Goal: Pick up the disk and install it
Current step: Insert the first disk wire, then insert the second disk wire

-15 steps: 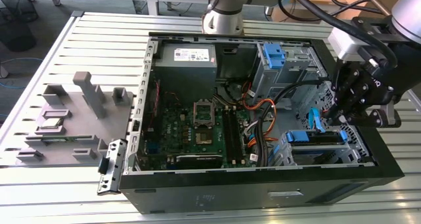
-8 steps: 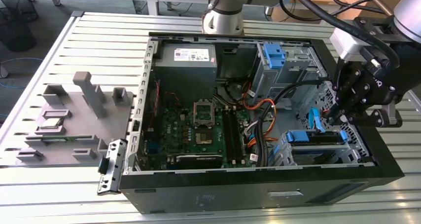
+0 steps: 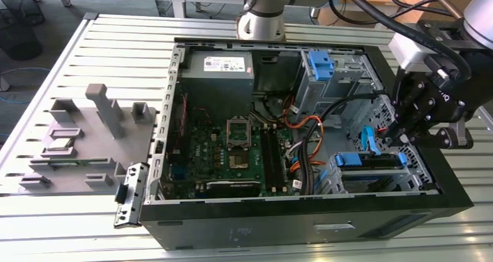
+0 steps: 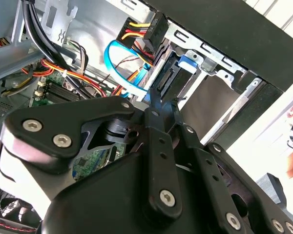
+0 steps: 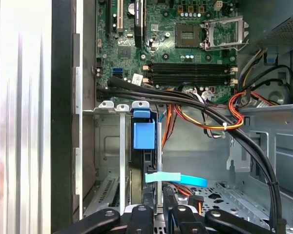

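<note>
The disk (image 3: 370, 160), framed by its blue bracket, lies in the drive cage at the front corner of the open computer case, on the exterior view's right. In the first wrist view the disk (image 5: 144, 134) stands edge-on in a cage slot. My gripper (image 3: 400, 139) hangs just above the disk's end nearest the case wall. In the second wrist view the gripper (image 4: 157, 100) is slightly open, its fingers close together with nothing between them. Its tips point at the disk's (image 4: 172, 78) connector end. I cannot tell whether they touch it.
A light-blue flat cable (image 5: 178, 179) and orange, red and black wires (image 5: 219, 122) cross beside the cage. The motherboard (image 3: 239, 152) fills part of the case floor. A grey power supply (image 3: 219, 66) and a second blue bracket (image 3: 320, 63) sit at the back. A grey fixture (image 3: 85, 141) stands on the exterior view's left.
</note>
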{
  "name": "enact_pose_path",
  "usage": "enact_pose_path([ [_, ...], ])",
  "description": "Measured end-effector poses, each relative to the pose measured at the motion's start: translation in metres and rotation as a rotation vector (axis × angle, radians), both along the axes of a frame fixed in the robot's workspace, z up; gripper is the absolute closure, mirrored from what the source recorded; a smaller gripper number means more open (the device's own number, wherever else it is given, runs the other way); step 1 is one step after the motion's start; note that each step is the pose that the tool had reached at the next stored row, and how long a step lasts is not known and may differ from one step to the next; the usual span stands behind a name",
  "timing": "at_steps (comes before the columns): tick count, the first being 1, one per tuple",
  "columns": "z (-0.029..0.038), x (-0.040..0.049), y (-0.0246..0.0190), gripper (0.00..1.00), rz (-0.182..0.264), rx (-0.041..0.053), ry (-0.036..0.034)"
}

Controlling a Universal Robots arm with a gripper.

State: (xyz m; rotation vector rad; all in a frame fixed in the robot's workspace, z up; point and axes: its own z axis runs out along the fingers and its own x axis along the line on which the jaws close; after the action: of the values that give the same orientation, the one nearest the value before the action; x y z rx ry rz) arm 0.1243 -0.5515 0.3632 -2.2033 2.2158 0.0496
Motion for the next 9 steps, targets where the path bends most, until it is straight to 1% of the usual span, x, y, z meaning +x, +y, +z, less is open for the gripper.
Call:
enact_pose_path([
  [9, 0.0000, 0.0005, 0.0000, 0.77, 0.000, 0.0000, 0.0000],
])
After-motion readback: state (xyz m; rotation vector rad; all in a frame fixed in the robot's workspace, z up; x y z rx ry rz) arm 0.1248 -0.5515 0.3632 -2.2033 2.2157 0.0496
